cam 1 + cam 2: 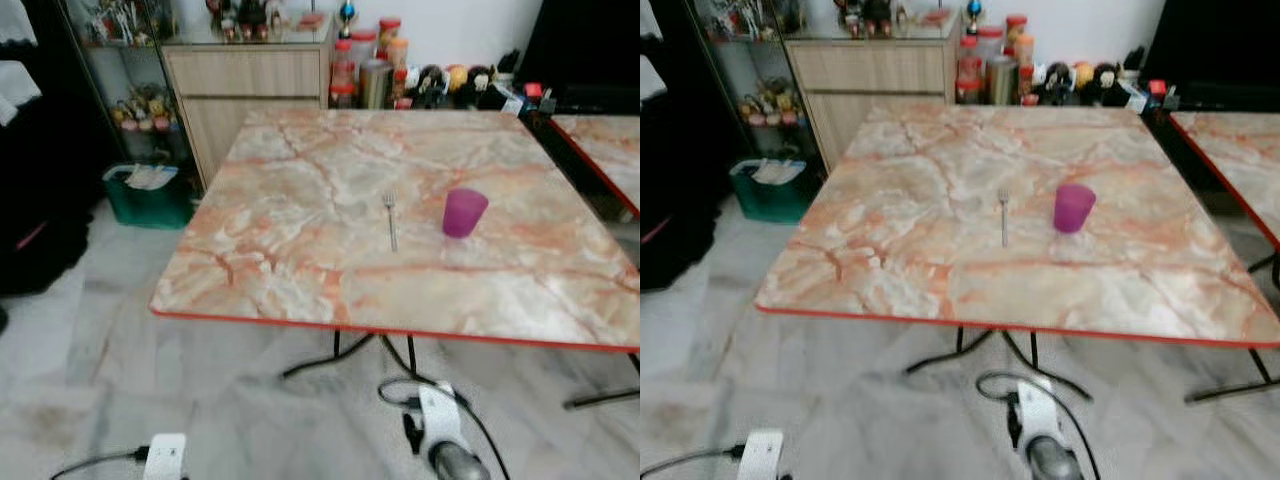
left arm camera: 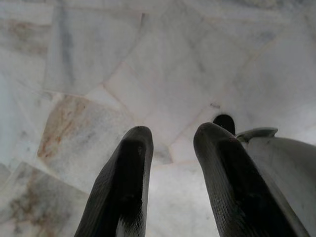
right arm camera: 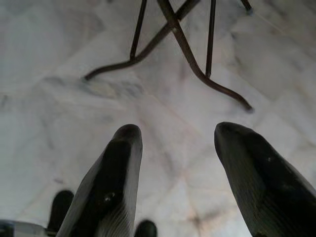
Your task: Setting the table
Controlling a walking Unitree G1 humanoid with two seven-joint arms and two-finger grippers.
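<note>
A square table (image 1: 300, 240) with a pink-and-cream marbled top and a red edge stands on thin black metal legs over pale marble floor (image 1: 90, 340). On it lie a silver metal fork (image 1: 391, 219) and, just beside it, an upright translucent purple plastic cup (image 1: 463, 212).

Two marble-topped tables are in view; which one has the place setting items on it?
The nearer, full-view table: it carries the fork and purple cup. The other table sits at the right edge.

right tool (image 3: 173, 136) fingers apart | above marble floor (image 3: 59, 98) | near table legs (image 3: 182, 44)
</note>
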